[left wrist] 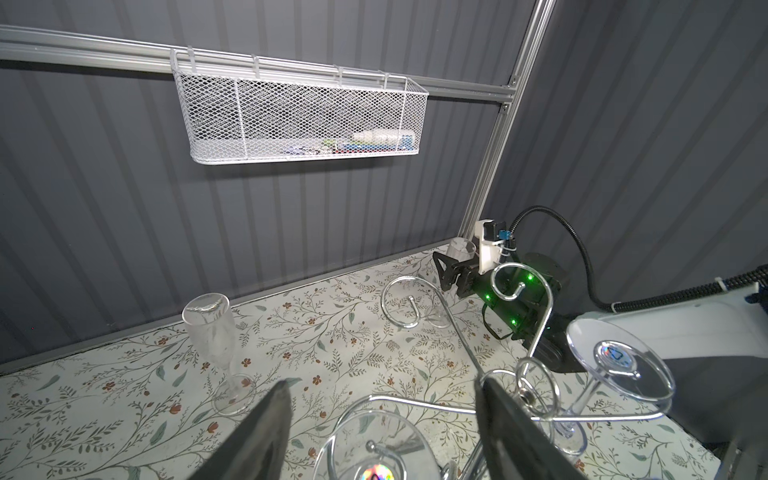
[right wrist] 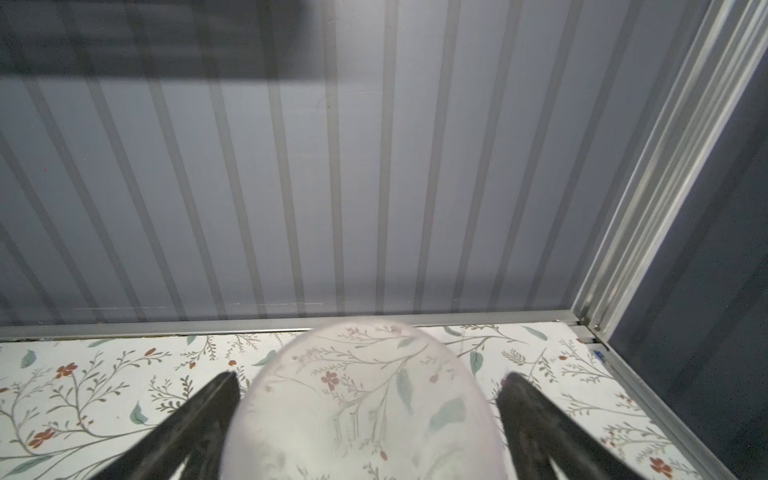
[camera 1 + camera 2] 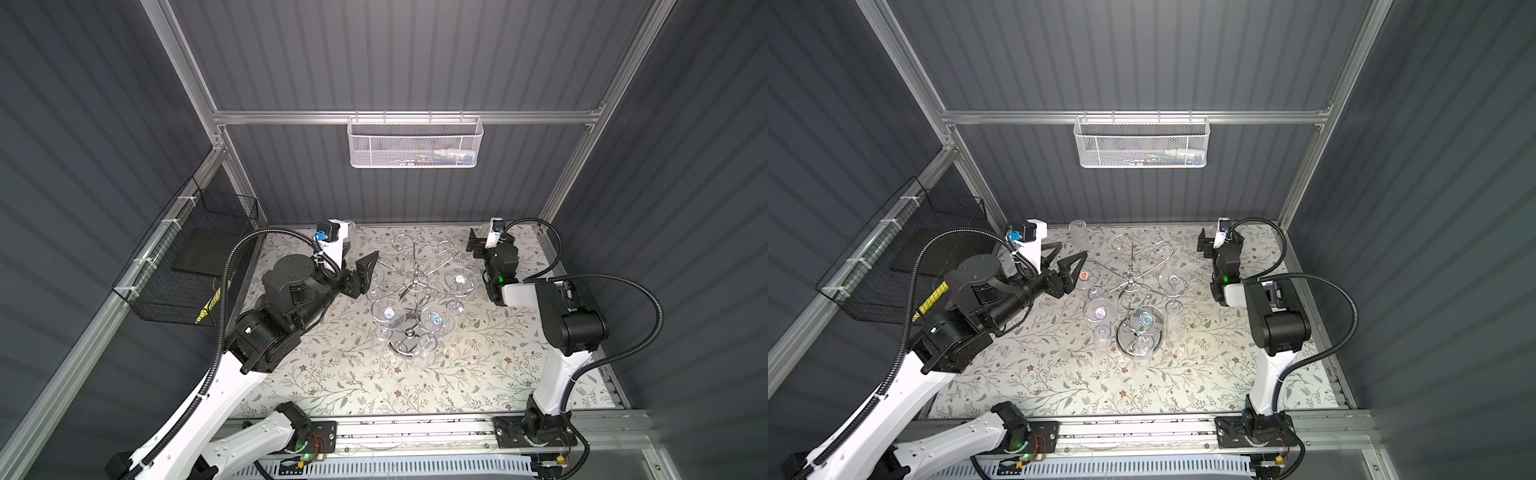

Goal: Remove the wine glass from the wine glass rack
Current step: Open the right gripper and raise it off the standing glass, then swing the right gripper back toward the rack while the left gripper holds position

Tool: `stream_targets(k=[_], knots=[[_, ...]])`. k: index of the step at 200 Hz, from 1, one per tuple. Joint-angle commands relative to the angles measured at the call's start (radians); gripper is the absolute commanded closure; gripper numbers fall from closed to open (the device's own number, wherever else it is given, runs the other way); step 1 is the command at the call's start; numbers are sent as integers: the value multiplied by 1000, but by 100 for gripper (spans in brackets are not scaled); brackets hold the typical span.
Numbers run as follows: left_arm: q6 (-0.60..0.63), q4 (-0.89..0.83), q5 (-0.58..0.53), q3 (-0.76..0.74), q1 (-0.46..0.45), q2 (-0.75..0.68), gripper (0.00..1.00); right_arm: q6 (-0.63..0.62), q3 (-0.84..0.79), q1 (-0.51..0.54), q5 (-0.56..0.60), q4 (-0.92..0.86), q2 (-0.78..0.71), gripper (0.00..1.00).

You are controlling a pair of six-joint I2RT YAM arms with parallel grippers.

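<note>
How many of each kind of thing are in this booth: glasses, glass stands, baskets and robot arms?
Wine glass rack: 1
Hanging glasses: 4
Standing glasses: 2
Baskets, white and black: 2
Robot arms: 2
Total: 11

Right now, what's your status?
Left gripper open at a hanging wine glass. Right gripper open around an upright glass. Wine glass rack holds four. Curled arms close by.
</note>
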Motion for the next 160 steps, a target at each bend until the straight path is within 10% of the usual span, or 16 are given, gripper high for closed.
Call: stream_targets(k=[1,97,160], knots=[[-19,1,-6,-11,-4,-23,28,10,-32,-3,15,45,-38,1],[17,37,-35,-33,-4,-47,27,-27,-153,-3,0,-33,-340,1],[7,15,-80,-31,-4,-77,27,87,-160,-3,-114,-537,-732,2]])
